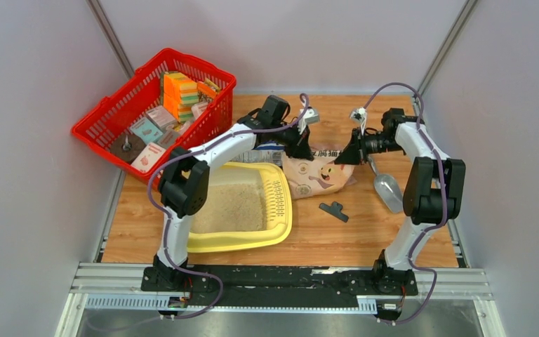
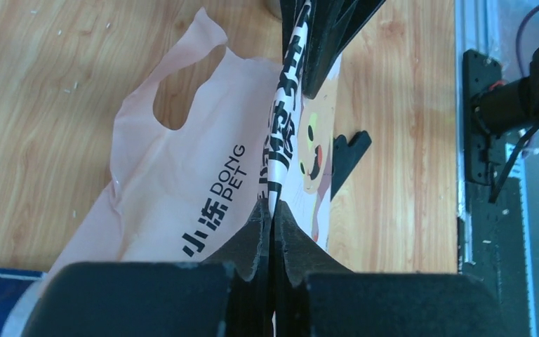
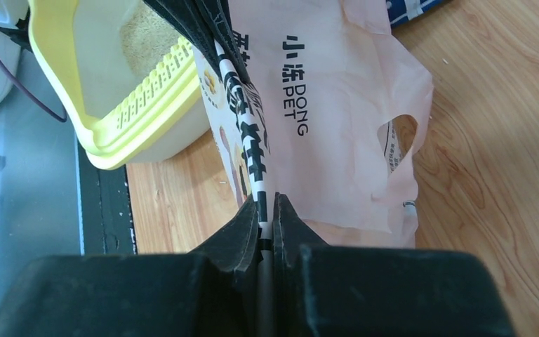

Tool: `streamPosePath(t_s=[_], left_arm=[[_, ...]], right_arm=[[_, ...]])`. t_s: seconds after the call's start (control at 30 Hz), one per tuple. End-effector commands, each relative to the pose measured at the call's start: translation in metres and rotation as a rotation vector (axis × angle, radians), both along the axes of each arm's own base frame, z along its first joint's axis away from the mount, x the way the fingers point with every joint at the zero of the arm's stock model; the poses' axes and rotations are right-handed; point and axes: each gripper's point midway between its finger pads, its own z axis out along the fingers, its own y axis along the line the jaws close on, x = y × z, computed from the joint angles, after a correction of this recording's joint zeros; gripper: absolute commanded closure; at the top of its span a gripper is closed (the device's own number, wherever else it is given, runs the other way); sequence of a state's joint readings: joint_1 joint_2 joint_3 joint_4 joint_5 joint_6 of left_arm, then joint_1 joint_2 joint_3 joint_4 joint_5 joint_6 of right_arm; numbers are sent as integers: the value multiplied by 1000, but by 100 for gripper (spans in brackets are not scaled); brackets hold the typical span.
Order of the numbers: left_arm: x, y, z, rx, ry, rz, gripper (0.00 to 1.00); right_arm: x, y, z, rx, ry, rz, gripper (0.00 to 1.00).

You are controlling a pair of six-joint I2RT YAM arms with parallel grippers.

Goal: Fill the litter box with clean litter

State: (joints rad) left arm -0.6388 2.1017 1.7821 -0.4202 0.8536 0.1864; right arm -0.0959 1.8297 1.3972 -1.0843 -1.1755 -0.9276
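The pale-yellow litter box (image 1: 238, 243) lies left of centre with beige litter (image 1: 228, 207) covering its floor. It also shows in the right wrist view (image 3: 123, 137), with litter (image 3: 140, 31) inside. The tan paper litter bag (image 1: 321, 173) with a cartoon animal lies right of the box, lifted by its top edge. My left gripper (image 1: 302, 146) is shut on one end of that edge (image 2: 274, 210). My right gripper (image 1: 347, 153) is shut on the other end (image 3: 267, 207). The bag's top edge is stretched taut between them.
A red mesh basket (image 1: 154, 112) of packets stands at the back left. A blue-and-white printed bag (image 1: 263, 156) lies under my left arm. A grey scoop (image 1: 387, 188) lies right of the tan bag, and a black clip lies in front of the bag.
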Motion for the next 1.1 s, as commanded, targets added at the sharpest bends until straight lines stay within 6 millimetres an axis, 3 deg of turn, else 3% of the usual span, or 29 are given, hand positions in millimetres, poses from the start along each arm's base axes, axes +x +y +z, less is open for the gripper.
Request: streamPosePath(t_s=[0.0,0.03,0.2,0.3,0.33,0.4,0.43,0.47,0.5,0.53,0.7,0.97,1.07], left_arm=[[21,32,43,-101,84,211,100],[15,34,30,-96,141,227,100],[2,20,29,-157,255,223,100],[-3,5,38,-178,196,156,80],[0,-2,52,-201,154,137,70],[0,-15,48,-191,101,92,64],[3,-24,63,-211,55,66,59],[-2,-28,57,-187,30,23,58],[-2,-33,44,-168,34,-3,57],[-2,-36,49,-164,3,-37,56],[-13,-44,30,-135,11,-144,53],[-12,-51,1,-69,-11,-115,44],[-12,-48,-7,-48,-8,-115,57]], right_arm=[[6,1,18,78,50,-26,96],[5,2,25,105,79,-24,96],[0,5,19,151,159,-9,96],[-6,6,10,157,207,-2,96],[-7,6,7,165,234,-4,96],[-7,7,6,175,244,-1,96],[-7,8,5,190,264,-2,95],[-5,8,6,193,263,-1,95],[-5,8,6,197,262,0,95],[-4,8,5,203,271,-1,95],[1,8,8,190,252,8,95],[4,10,13,171,237,23,95],[1,10,12,147,222,32,95]])
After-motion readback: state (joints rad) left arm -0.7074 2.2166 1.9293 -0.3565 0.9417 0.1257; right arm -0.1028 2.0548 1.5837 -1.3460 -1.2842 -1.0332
